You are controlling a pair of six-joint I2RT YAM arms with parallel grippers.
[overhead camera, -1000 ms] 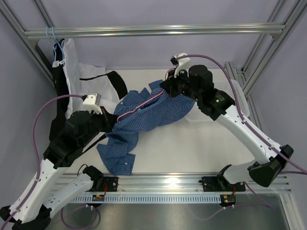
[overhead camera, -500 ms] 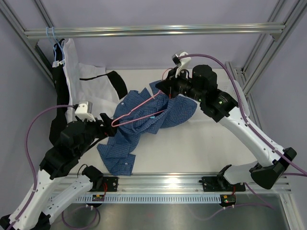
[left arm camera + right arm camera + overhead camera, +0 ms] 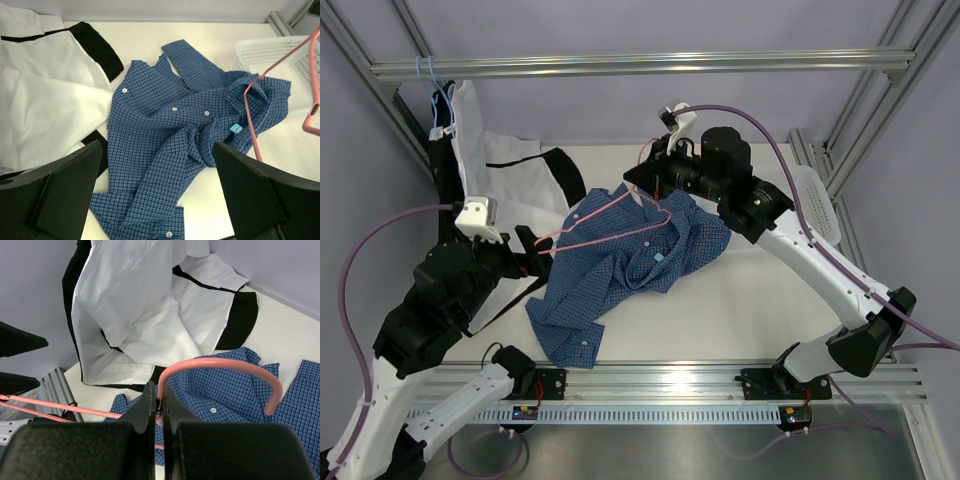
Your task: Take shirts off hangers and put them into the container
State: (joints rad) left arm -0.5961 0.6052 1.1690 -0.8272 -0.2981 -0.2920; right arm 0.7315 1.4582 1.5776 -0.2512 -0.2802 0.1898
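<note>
Right gripper (image 3: pixel 159 400) clamps thin pink wire hanger (image 3: pixel 220 363); left gripper (image 3: pixel 157 160) gapes empty; white mesh basket (image 3: pixel 818 200), three o'clock, mostly hidden.

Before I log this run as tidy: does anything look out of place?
The blue shirt lies crumpled on the table, outside the container, while the right gripper holds the pink hanger over it.

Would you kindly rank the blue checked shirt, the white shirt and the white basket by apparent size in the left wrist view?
1. blue checked shirt
2. white shirt, though cropped by the frame
3. white basket, also cropped and farther away
</note>
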